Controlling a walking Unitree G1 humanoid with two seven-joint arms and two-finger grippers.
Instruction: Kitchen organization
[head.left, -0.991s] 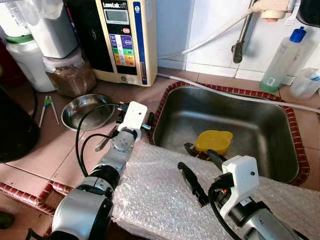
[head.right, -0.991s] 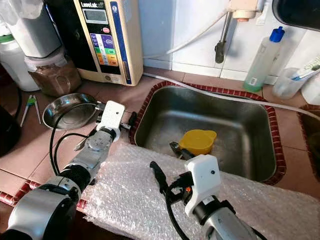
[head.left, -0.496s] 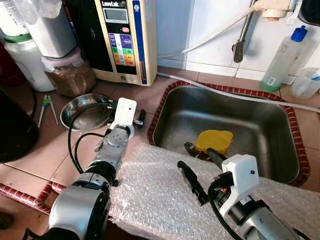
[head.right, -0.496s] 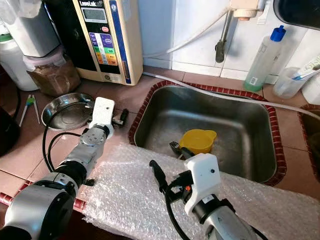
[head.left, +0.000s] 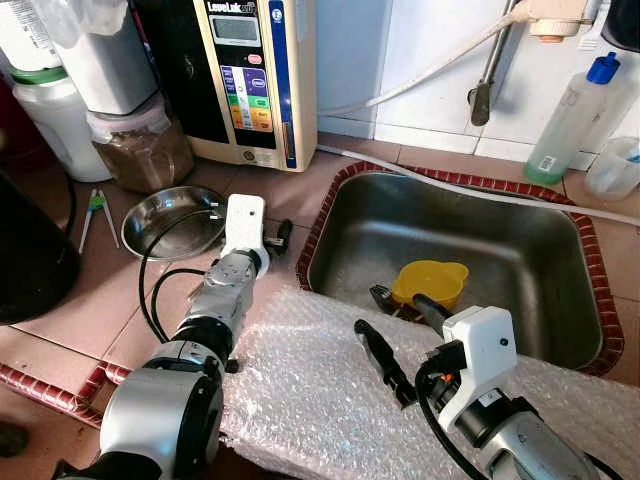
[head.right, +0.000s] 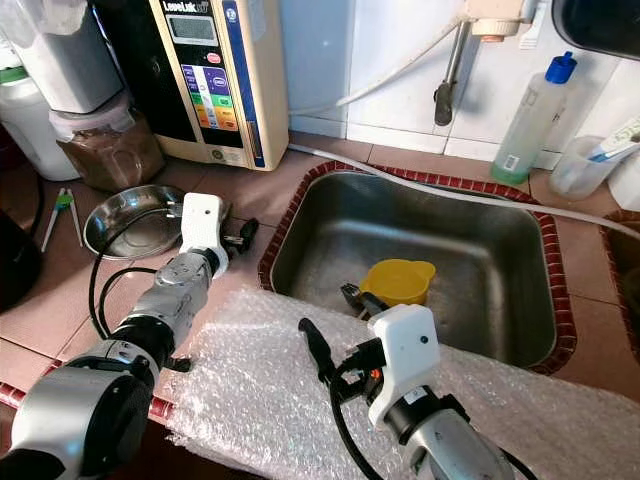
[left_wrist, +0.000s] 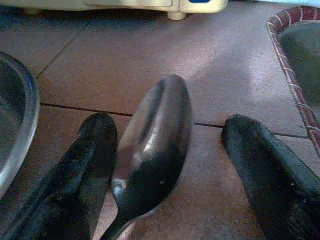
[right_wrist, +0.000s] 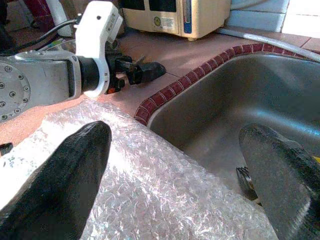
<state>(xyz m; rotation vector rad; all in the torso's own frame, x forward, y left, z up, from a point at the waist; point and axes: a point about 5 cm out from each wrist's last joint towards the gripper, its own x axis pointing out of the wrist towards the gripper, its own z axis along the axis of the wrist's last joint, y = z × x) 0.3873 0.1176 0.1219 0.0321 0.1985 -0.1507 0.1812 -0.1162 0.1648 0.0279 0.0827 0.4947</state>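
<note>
Left wrist view shows the left claw (left_wrist: 167, 165) low over the terracotta-tiled counter (left_wrist: 150, 60), its two black fingers (left_wrist: 82, 175) spread wide with a shiny metal spoon (left_wrist: 152, 150) lying between them, bowl pointing away from the wrist. The spoon lies close against one finger and well apart from the other; whether that finger touches it I cannot tell. Just beside that same finger is the rim of a round stainless-steel dish (left_wrist: 15, 130).

From the left eye view, the left claw (head.left: 255, 232) reaches along the counter between the steel dish (head.left: 175, 222) and the brick-red tiled edge of the stainless-steel sink (head.left: 450, 250). A yellow plastic cup (head.left: 430, 282) sits inside the sink near its front wall, with a dark utensil just beside it.

A sheet of clear bubble wrap (head.left: 320, 390) covers the front edge of the counter. The right claw (head.left: 400, 340) hovers over it at the sink's front rim, fingers wide apart and empty.

Along the back edge of the counter stand a cream water-purifier unit with a coloured button panel (head.left: 255, 80), a clear jar of brown powder (head.left: 140, 150) and a white plastic jug (head.left: 55, 120). A green-tinted squeeze bottle with a blue cap (head.left: 568, 120) stands at the back right corner behind the sink.
</note>
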